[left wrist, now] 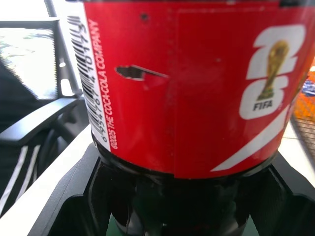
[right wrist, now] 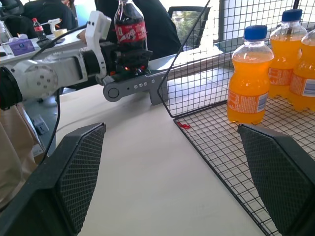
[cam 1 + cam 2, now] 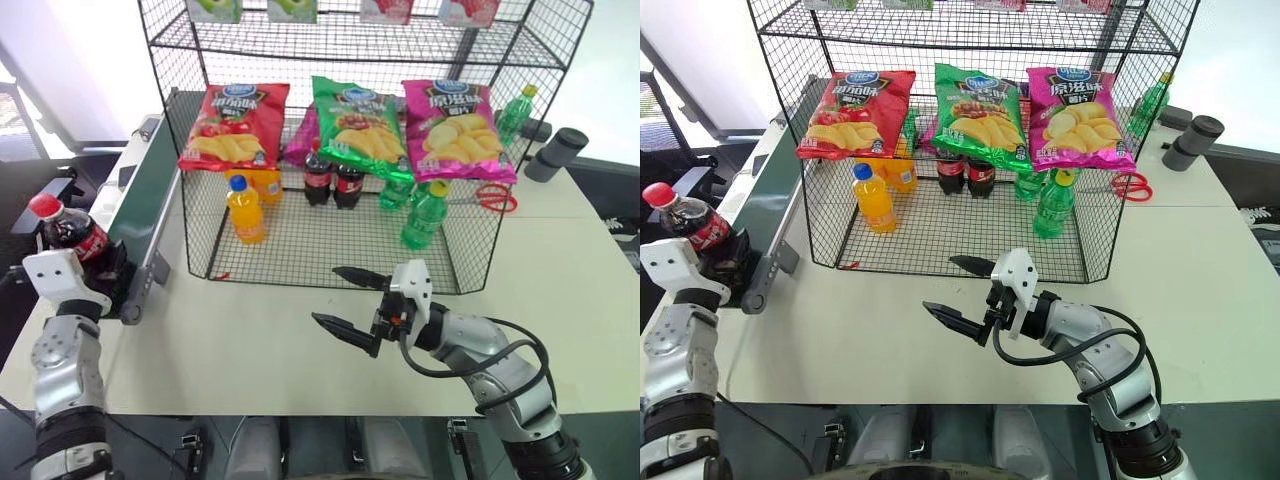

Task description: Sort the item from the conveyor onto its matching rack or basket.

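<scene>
Left tool (image 3: 100,262) is clamped on my cola bottle (image 3: 70,232) at the conveyor's (image 3: 150,190) near end by the desk's (image 3: 250,330) left edge, while the right tool (image 3: 350,305) hangs spread wide before the rack (image 3: 340,250).

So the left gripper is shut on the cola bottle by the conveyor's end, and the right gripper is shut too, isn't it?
Not quite: the right gripper is open, with nothing between its fingers, as the right wrist view shows. The left gripper is indeed shut on the cola bottle by the conveyor.
</scene>
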`<control>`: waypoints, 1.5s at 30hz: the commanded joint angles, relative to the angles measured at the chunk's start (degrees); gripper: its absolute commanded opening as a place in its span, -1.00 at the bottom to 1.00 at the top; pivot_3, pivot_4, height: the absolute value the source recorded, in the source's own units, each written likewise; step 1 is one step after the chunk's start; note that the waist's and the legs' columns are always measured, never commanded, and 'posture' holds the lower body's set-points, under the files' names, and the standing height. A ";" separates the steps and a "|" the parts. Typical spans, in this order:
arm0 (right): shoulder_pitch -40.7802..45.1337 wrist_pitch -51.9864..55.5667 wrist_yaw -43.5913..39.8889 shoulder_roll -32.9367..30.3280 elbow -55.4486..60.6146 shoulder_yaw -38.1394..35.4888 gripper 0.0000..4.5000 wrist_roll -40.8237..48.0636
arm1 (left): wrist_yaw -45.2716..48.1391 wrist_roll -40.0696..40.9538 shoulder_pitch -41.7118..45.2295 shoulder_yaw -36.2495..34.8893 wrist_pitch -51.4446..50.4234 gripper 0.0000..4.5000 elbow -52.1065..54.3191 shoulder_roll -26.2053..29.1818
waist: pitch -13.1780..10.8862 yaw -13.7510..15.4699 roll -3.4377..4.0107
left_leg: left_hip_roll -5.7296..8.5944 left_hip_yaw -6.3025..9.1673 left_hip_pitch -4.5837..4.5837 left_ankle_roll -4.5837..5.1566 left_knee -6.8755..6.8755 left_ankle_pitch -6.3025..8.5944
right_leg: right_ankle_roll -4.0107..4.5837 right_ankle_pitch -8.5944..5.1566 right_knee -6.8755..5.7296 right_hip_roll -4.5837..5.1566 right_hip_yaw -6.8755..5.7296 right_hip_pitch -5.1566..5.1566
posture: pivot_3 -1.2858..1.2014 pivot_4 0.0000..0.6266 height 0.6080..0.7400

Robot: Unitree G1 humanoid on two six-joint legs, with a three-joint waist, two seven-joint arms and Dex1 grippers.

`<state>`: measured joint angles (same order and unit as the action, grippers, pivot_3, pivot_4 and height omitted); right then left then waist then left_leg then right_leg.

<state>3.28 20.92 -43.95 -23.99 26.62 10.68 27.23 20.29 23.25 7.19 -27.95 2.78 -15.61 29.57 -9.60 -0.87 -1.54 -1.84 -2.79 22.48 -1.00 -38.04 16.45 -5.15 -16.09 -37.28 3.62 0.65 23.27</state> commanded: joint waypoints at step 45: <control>6.19 3.00 1.99 3.42 2.93 -1.04 0.34 4.41 | 40.10 -0.41 11.40 40.74 -14.41 0.95 25.65 -4.62 | -0.09 0.14 0.14 | 0.01 -0.04 0.08 0.05 -0.05 0.00 | 0.02 -0.02 0.04 -0.44 0.05 0.04 | 0.03 -0.52 1.00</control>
<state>8.86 24.86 -41.91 -21.47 27.25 9.45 30.62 60.77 21.89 18.57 14.00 -11.36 7.35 24.75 -9.70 -0.74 -1.40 -1.82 -2.82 22.56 -0.95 -38.08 16.45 -5.13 -16.11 -37.24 3.17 0.70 23.31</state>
